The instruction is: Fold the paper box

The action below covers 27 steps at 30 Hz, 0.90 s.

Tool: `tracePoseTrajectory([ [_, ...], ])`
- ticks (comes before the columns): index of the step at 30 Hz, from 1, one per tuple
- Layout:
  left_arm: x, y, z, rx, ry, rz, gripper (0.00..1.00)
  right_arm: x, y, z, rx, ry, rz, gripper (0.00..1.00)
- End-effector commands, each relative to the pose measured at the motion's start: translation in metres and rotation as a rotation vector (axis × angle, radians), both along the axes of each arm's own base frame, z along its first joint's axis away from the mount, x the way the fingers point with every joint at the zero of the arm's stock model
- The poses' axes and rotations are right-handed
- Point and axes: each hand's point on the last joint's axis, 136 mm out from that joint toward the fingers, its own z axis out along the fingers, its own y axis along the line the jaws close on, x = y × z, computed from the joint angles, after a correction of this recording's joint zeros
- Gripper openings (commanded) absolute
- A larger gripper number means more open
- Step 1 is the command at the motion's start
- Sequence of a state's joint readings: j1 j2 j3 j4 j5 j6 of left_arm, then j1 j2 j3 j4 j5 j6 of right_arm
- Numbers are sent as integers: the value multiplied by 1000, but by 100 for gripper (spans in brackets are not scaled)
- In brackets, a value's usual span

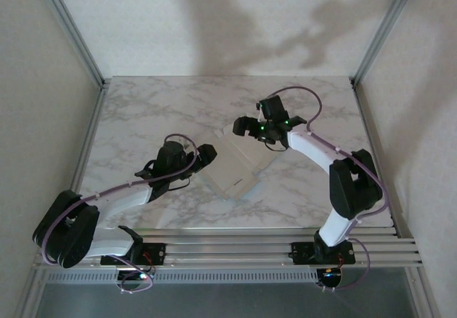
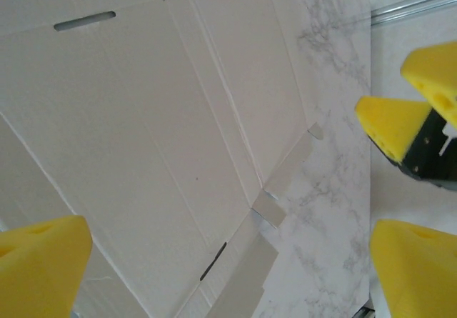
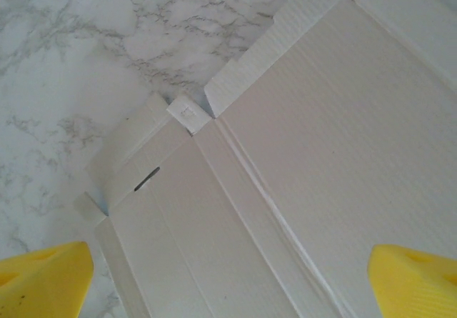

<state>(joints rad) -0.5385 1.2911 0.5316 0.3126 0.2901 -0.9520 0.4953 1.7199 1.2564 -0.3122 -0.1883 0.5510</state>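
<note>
Paper box (image 1: 235, 164) lies opened out, pale face up, at the middle of the marble tabletop (image 1: 143, 111). Left claw (image 1: 203, 161) stands at the box's left edge and right claw (image 1: 253, 118) at its far right corner. Both are spread wide, pinching nothing. The overhead view gives this layout only. The left wrist view resolves fold creases and a slot (image 2: 84, 21). The right wrist view resolves a small corner tab (image 3: 189, 112) and a raised flap (image 3: 275, 53) beside it.

Top looks down; wrist views closely share paper box (image 3: 321, 153)
</note>
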Motion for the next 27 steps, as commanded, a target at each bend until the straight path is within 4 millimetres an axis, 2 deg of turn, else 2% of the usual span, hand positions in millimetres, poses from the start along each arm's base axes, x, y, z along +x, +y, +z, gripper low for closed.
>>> tracePoseTrajectory([
  [1,2,-11,14,-76,-33,13,99,9,-3,-6,-39,26,35,99],
  [6,3,-25,4,-83,-1,3,99,25,-1,-18,-51,40,41,99],
  [11,6,-40,-15,-97,47,-16,99,39,0,-33,-46,59,36,99],
  [17,9,-51,-34,-104,86,-43,99,47,-4,-52,-86,87,33,99],
  [22,8,-52,-41,-94,98,-53,99,46,-12,-72,-118,120,10,99],
  [27,9,-49,-47,-63,103,-59,100,35,-20,-95,-117,166,-27,99],
])
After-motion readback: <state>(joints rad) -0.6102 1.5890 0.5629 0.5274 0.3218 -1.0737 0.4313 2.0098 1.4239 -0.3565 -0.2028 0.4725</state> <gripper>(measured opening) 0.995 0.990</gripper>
